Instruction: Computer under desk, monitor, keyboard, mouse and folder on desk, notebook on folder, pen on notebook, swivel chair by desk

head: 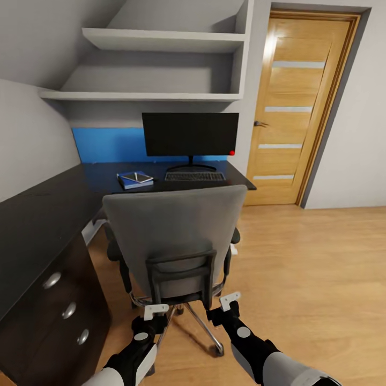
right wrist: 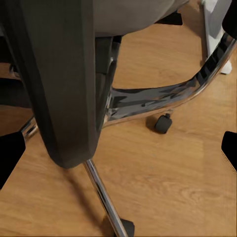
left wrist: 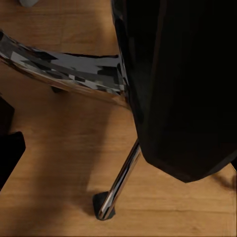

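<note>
Left gripper (head: pixel 155 309): jaw state unclear, just behind swivel chair (head: pixel 174 241).
Right gripper (head: pixel 230 300): same, cannot tell.
Risk: uneven push swivels chair into desk (head: pixel 37 214).

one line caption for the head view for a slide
Both grippers, left and right, reach toward the swivel chair facing the desk with monitor, keyboard, folder.
</note>
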Tool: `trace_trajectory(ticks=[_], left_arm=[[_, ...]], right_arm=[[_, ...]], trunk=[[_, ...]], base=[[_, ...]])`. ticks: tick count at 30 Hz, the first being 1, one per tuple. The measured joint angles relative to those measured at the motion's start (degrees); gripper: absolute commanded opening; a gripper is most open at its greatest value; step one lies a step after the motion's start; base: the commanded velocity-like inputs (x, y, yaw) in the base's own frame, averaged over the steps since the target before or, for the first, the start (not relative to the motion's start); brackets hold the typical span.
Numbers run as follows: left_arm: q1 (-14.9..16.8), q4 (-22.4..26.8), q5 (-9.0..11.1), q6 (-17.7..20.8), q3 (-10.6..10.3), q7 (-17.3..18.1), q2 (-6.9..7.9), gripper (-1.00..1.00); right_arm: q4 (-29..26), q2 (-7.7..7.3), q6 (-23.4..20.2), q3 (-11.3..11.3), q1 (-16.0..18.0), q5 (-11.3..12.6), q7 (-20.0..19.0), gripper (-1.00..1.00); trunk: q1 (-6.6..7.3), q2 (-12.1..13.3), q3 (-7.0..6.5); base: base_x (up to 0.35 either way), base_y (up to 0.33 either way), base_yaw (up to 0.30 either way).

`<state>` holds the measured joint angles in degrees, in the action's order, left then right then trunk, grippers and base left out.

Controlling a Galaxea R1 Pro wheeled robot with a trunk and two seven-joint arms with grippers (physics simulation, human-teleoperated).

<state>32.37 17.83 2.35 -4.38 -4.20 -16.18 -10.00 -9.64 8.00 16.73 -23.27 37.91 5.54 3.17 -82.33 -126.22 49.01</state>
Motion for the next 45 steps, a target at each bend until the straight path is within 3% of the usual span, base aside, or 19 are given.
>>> trace_trajectory(ticks=[27, 45], left_arm=[[0.0, 0.0, 0.0, 0.0, 0.3, 0.0, 0.00, 1.00], [0.0, 0.0, 0.0, 0.0, 0.2, 0.0, 0.00, 1.00]], right_arm=[[0.0, -0.09, 0.1, 0.3, 0.0, 0.0, 0.1, 1.00], [0.0, -0.10, 0.0, 0.2, 0.0, 0.0, 0.1, 1.00]], trunk=[[0.00, 0.0, 0.00], [0.00, 0.0, 0.00]], base=[[0.310, -0.108, 0.000], [0.318, -0.010, 0.000]])
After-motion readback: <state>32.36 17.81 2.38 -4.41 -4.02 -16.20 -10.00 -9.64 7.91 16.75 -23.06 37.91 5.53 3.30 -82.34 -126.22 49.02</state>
